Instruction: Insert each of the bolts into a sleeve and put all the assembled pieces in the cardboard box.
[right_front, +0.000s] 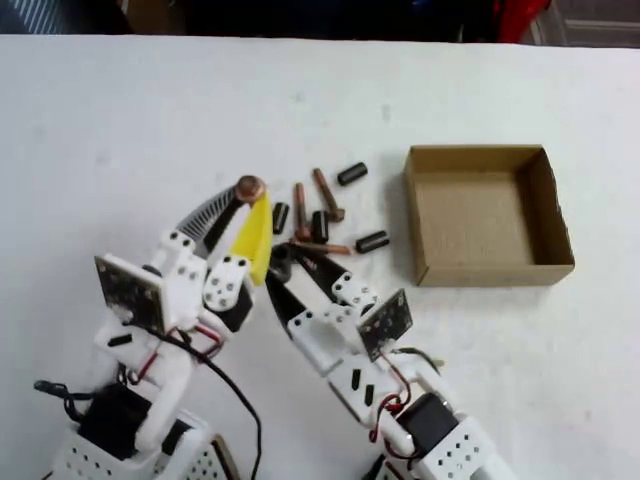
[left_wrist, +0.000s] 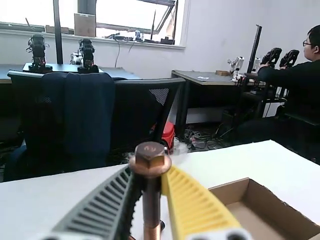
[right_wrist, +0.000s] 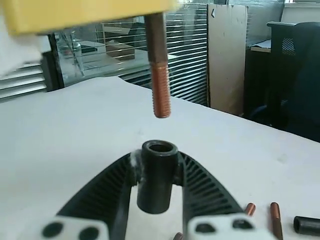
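One bolt (right_wrist: 159, 75) in left gripper (left_wrist: 150, 172) | above sleeve (right_wrist: 158, 177) in right gripper (right_front: 283, 262)

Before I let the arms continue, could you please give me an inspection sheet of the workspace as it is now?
Surface: white table.
Job's things: cardboard box open, nothing inside; loose bolts and loose sleeves lie on the table beside it.
Clutter: nothing seen.
Grippers: left gripper shut on the held bolt, upright; right gripper shut on the held sleeve, upright under the bolt tip, apart from it.
Cables: black cable by the left arm; red wires on the right arm.
Surroundings: office chair, desks, window.
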